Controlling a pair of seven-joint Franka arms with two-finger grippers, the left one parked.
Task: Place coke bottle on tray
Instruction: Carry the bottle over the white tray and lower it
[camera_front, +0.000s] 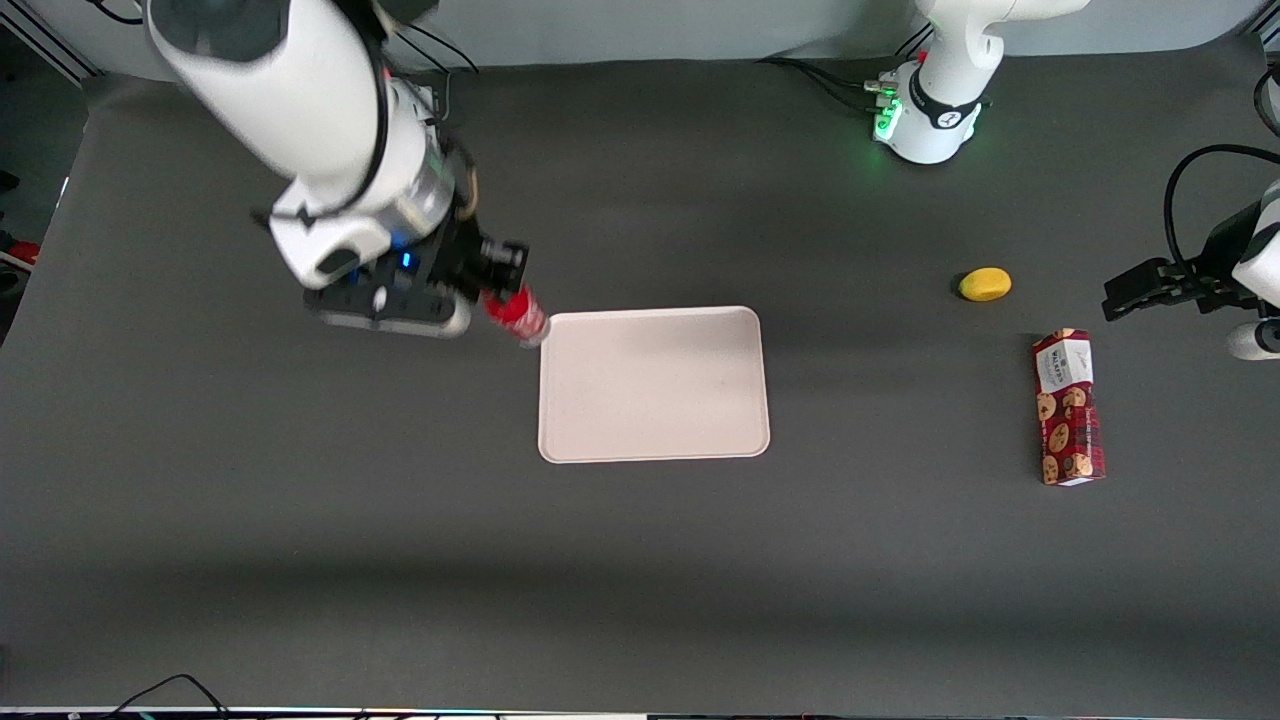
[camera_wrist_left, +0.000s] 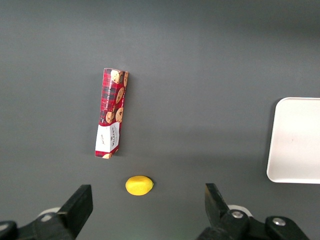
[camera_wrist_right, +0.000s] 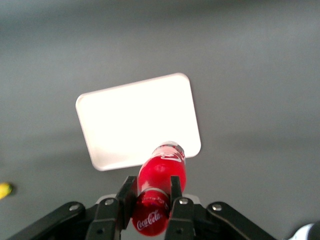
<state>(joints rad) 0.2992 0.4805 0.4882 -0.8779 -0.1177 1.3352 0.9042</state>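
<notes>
While the end effector (camera_wrist_right: 150, 197) hangs clamped on the coke bottle (camera_front: 518, 315), the bottle rides tilted in the air, its base just over the tray's (camera_front: 655, 420) corner at the working arm's end. I'd carry it inward over the tray's middle, level it, lower gently, then let go. One bottle, one tray, one cookie box (camera_front: 1068, 408), one lemon (camera_front: 985, 284) on the bench (camera_front: 300, 520).

The gripper (camera_front: 497, 290) hangs above the table (camera_front: 300, 520), just beside a tray (camera_front: 655, 385) corner, clamped on the bottle (camera_front: 518, 316). The bottle's base overlaps that corner's rim. Toward the parked arm's end lie a lemon (camera_front: 985, 284) and, nearer the front camera, a box (camera_front: 1069, 407).
</notes>
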